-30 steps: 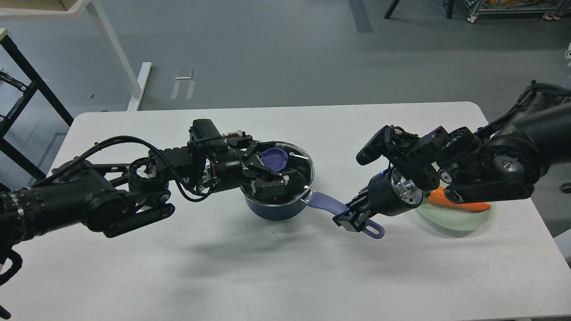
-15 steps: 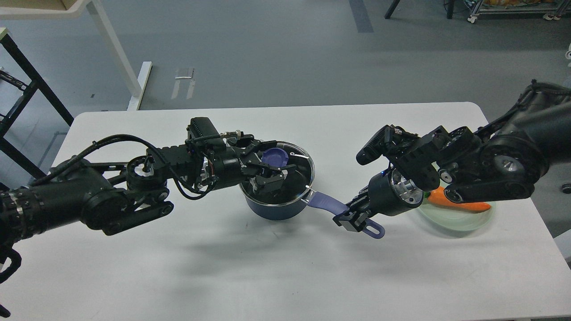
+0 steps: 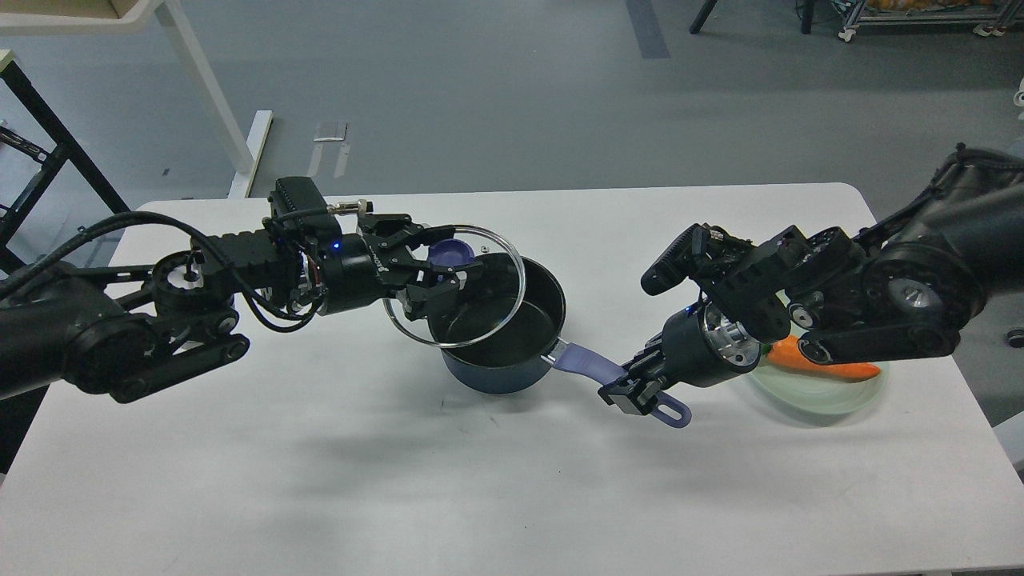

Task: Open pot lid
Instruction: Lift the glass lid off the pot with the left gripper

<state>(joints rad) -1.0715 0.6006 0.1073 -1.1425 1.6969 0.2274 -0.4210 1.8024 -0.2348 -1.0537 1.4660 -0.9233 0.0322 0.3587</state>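
Observation:
A dark blue pot stands mid-table with its purple handle pointing right. My left gripper is shut on the purple knob of the glass lid. The lid is lifted off the pot, tilted and shifted to the left over the pot's left rim. The pot's inside looks empty. My right gripper is shut on the pot handle near its far end.
A pale green plate with an orange carrot lies at the right, partly under my right arm. The table's front edge and left half show bare white surface. A table leg and frame stand beyond the far left corner.
My left gripper closed on the lid knob, then lifted the lid up and to the left off the pot. The right gripper and the pot stayed in place.

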